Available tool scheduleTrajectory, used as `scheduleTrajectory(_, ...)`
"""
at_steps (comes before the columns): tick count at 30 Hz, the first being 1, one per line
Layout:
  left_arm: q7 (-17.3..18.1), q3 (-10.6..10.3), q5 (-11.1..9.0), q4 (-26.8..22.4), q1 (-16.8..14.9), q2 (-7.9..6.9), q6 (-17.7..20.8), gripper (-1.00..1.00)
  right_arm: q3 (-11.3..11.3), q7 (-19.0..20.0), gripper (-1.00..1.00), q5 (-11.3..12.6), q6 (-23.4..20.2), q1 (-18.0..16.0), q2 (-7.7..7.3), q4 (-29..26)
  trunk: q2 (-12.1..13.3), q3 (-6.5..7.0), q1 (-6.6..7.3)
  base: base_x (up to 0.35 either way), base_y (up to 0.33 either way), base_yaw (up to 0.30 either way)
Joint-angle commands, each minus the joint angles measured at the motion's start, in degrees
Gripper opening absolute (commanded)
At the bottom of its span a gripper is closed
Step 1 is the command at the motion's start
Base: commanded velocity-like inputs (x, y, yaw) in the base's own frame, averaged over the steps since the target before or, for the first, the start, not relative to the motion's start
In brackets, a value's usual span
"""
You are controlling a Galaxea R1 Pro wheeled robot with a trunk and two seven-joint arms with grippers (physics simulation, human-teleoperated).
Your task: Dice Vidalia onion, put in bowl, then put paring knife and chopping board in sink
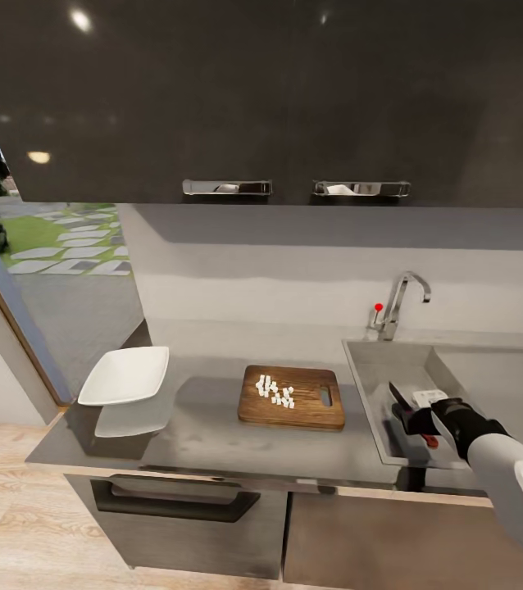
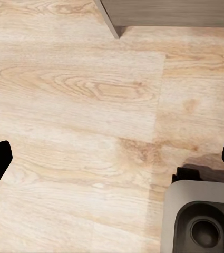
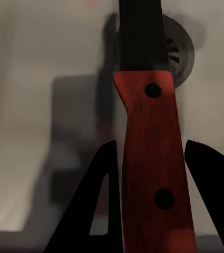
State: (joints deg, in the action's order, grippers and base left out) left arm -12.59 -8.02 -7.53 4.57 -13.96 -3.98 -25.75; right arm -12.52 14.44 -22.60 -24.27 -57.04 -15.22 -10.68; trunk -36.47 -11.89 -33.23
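The paring knife (image 3: 147,174) has a red handle and a dark blade, and its tip points toward the round drain (image 3: 181,50). My right gripper (image 1: 416,416) is shut on the handle and holds the knife (image 1: 397,396) low inside the sink (image 1: 366,378). Small white pieces of diced onion (image 1: 275,391) lie on the brown chopping board (image 1: 315,415) in the middle of the countertop (image 1: 204,438). The white bowl (image 1: 126,374) stands at the counter's left end with nothing in it. My left gripper (image 2: 112,158) is open above the wooden floor, its fingers far apart.
A chrome tap (image 1: 398,301) with a red dot rises behind the sink. Dark wall cabinets with metal handles (image 1: 227,188) hang overhead. A drawer handle (image 1: 175,498) sticks out below the counter's front edge. Part of my grey base (image 2: 201,216) is seen over the floor.
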Motion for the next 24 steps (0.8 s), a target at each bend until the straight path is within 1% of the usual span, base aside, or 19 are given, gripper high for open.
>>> scheduleTrajectory(1, 0.0, -0.5, -0.6, 0.2, -0.1, 0.03, -0.4, 1.0, -0.4, 0.4, -1.0, -0.6, -0.2, 0.0, 0.01, 0.4, -0.1, -0.09, -0.02, 0.0, 0.0, 0.0)
scheduleTrajectory(3, 0.0, -0.5, -0.6, 0.2, -0.1, 0.03, -0.4, 1.0, -0.4, 0.4, -1.0, -0.6, 0.4, 0.0, 0.01, 1.2, -0.1, -0.09, -0.02, 0.0, 0.0, 0.0)
scheduleTrajectory(6, 0.0, -0.5, -0.6, 0.2, 0.0, 0.03, -0.4, 1.0, -0.4, 0.4, -1.0, -0.6, 3.1, 0.0, 0.05, 3.2, -0.1, -0.09, -0.02, 0.0, 0.0, 0.0)
scheduleTrajectory(11, 0.0, -0.5, -0.6, 0.2, 0.1, 0.03, -0.4, 1.0, -0.5, 0.4, -1.0, -0.6, 4.0, 0.0, 0.01, 4.0, -0.1, -0.09, -0.02, 0.0, 0.0, 0.0)
scheduleTrajectory(12, 0.0, -0.5, -0.6, 0.2, 0.1, 0.03, -0.4, 1.0, -0.5, 0.4, 1.0, -0.6, 4.0, 0.0, 0.01, 4.0, -0.1, -0.09, -0.02, 0.0, 0.0, 0.0)
scheduleTrajectory(22, 0.0, -0.5, -0.6, 0.2, 0.1, 0.03, -0.4, 1.0, -0.7, 0.6, 1.0, -0.6, 4.1, 0.0, 0.01, 3.3, -0.1, -0.09, -0.02, 0.0, 0.0, 0.0)
scheduleTrajectory(24, 0.0, -0.5, -0.6, 0.2, 0.1, 0.12, -0.4, 1.0, -0.8, 1.4, 1.0, -0.6, 3.6, 0.0, -0.13, 0.3, -0.1, -0.09, -0.02, 0.0, 0.0, 0.0)
